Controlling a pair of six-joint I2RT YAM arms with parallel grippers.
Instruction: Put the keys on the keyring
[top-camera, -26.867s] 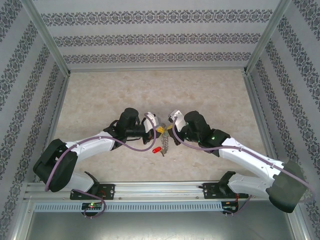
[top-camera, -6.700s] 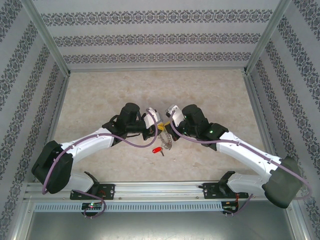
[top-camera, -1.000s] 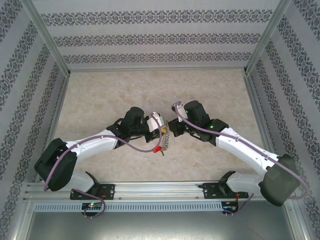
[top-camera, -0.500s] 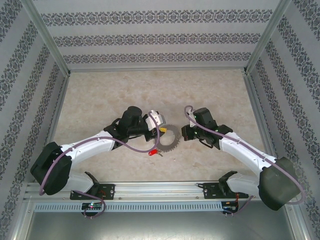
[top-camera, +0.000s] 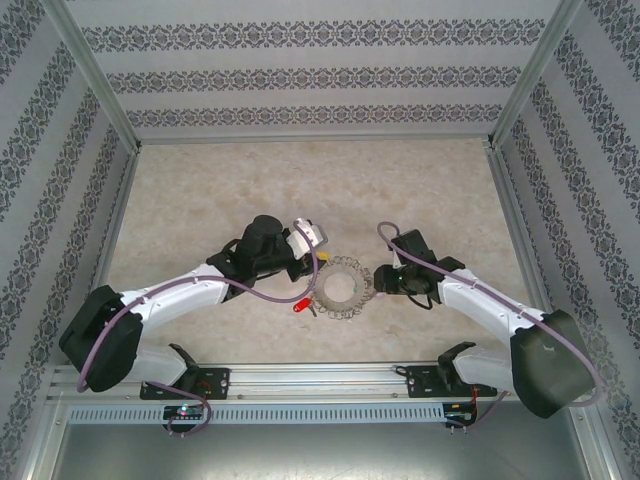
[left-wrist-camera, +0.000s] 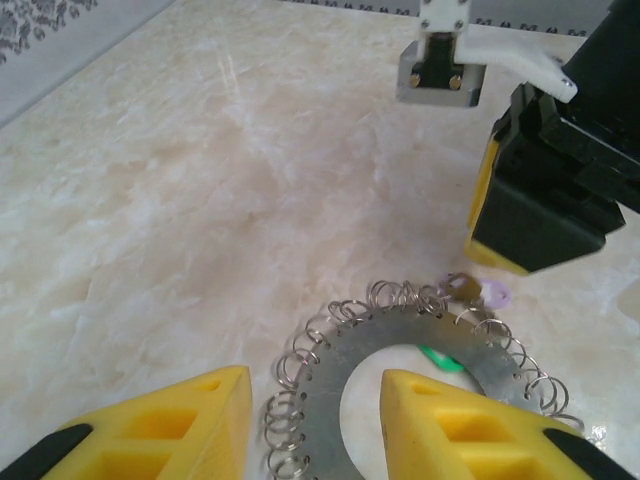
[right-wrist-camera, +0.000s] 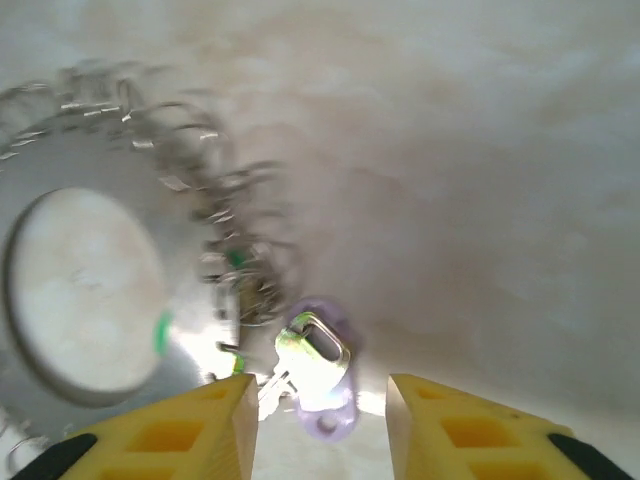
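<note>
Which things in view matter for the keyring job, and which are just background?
Job:
- keyring, flat on the table
- red-tagged key
- lilac-tagged key
- green tag, seen through the ring's hole

Not the job, all fixtures:
- marble tabletop
- patterned walls
- metal rail

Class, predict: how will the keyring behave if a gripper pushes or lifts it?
The keyring looks like flat metal, so probably stiff and likely to slide, not roll, on the smooth table. Its wire loops may snag or flex.
</note>
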